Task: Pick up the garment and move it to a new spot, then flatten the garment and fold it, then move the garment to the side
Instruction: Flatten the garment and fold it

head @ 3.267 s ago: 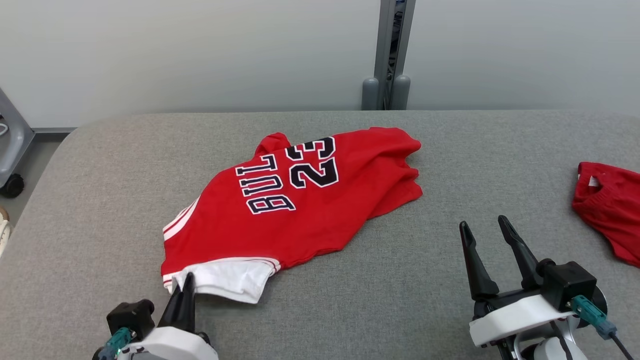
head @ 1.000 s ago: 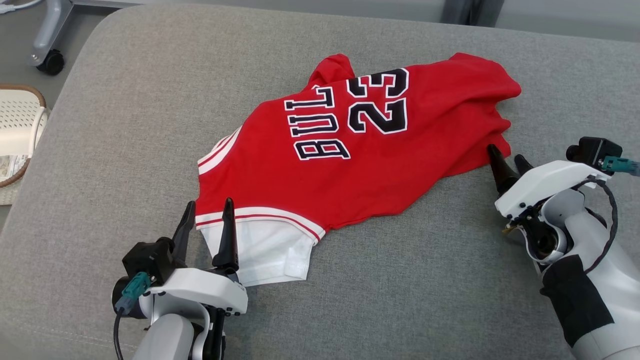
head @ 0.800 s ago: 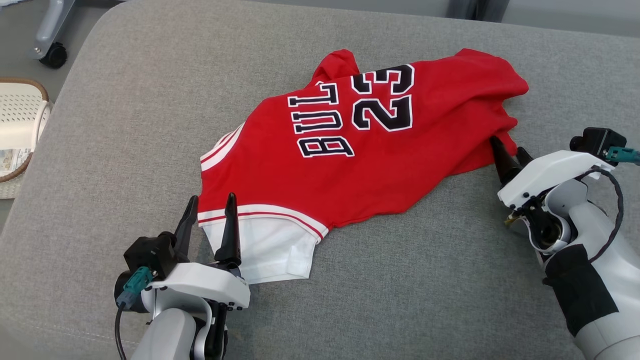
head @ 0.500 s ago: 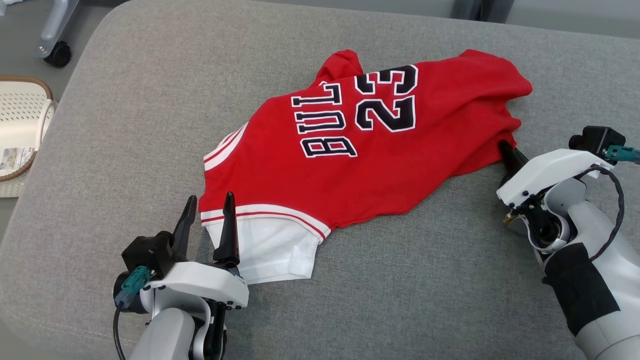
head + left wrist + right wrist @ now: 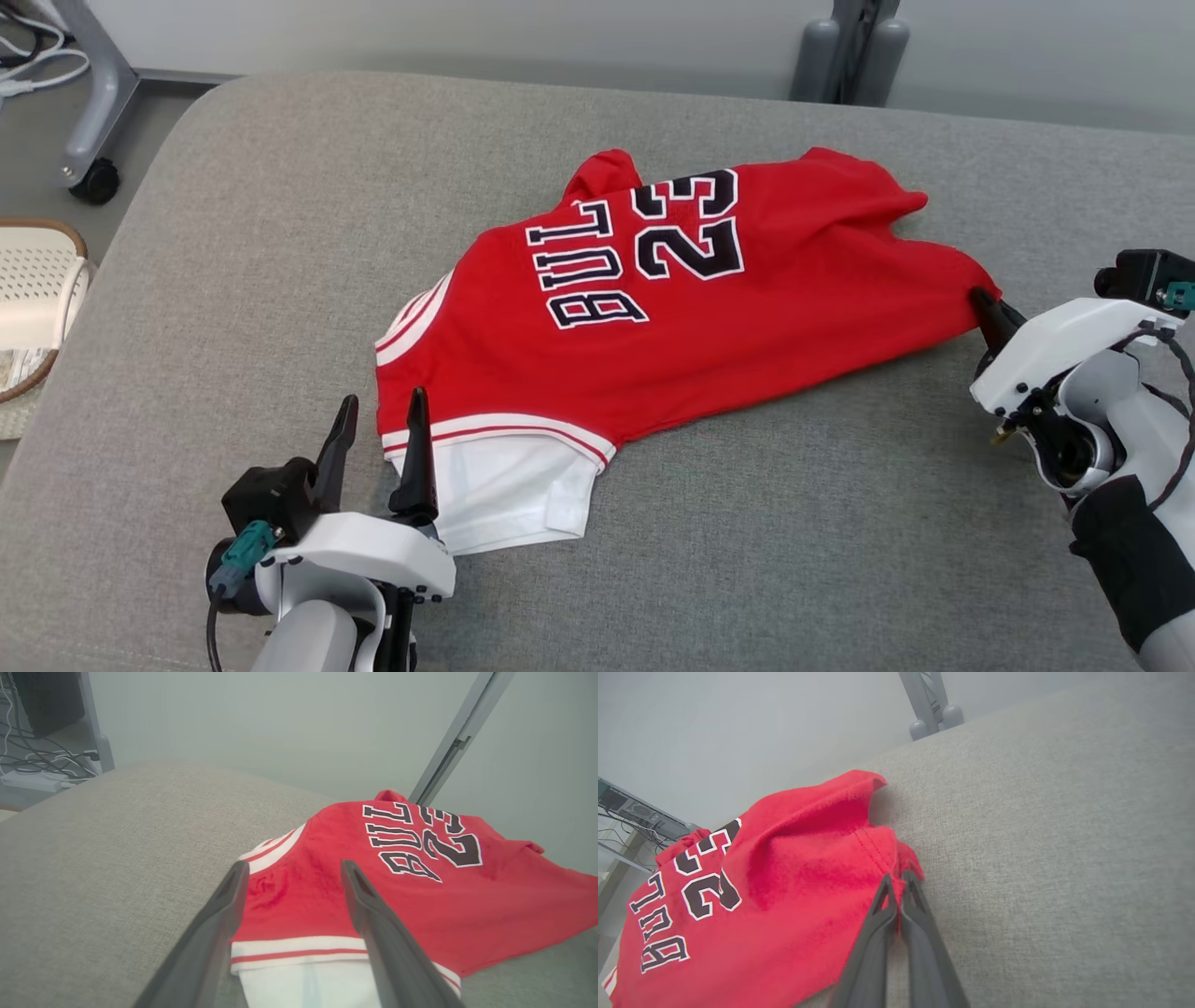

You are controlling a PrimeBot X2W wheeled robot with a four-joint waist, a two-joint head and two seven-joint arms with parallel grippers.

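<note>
The garment [image 5: 672, 317] is a red jersey with dark "BULL 23" lettering and white trim, lying crumpled on the grey padded table [image 5: 233, 233]. My right gripper [image 5: 982, 303] is shut on the garment's right edge, and the cloth is drawn out toward it. In the right wrist view the two fingers pinch a red fold [image 5: 899, 877]. My left gripper [image 5: 378, 425] stands open at the garment's lower left corner, its fingers straddling the striped hem above the white part [image 5: 504, 485]. In the left wrist view the open fingers [image 5: 369, 910] frame the red cloth [image 5: 420, 891].
A pale basket [image 5: 28, 299] sits on the floor at the left. A wheeled grey stand [image 5: 89, 140] is at the upper left, and a grey post [image 5: 850, 56] rises behind the table. Bare table [image 5: 794, 560] lies in front and to the right.
My right gripper has shut on the garment's right edge and pulled it rightward, stretching the cloth. The head camera has tilted down. The left gripper has opened at the hem.
</note>
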